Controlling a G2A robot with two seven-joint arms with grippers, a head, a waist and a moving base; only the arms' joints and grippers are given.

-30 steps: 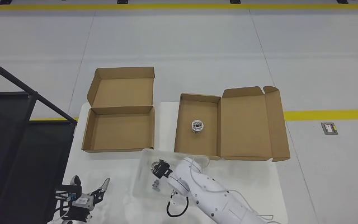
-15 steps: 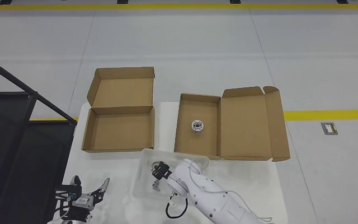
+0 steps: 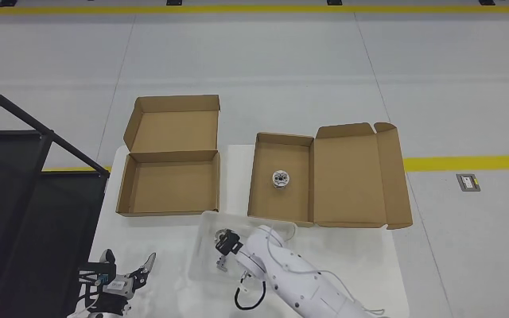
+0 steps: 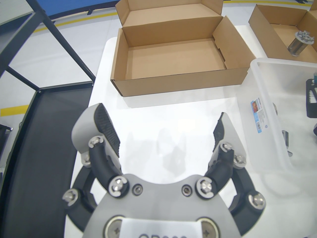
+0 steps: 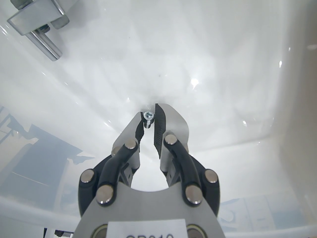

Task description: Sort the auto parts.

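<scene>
My right gripper is down inside the clear plastic bin, closing on a small silver bolt between its fingertips just above the bin floor. A metal bracket with bolts and a pin lies on the bin floor farther off. In the top view the right gripper sits at the bin's far side. My left gripper hangs open over bare white table near the front left corner. A round silver part stands in the right cardboard box; the same part is in the left wrist view.
The left cardboard box is open with nothing inside, its lid folded back. The right box's lid lies flat to the right. A black frame and shelf border the table's left edge.
The right arm has shifted slightly to the left inside the bin. The left arm has not moved.
</scene>
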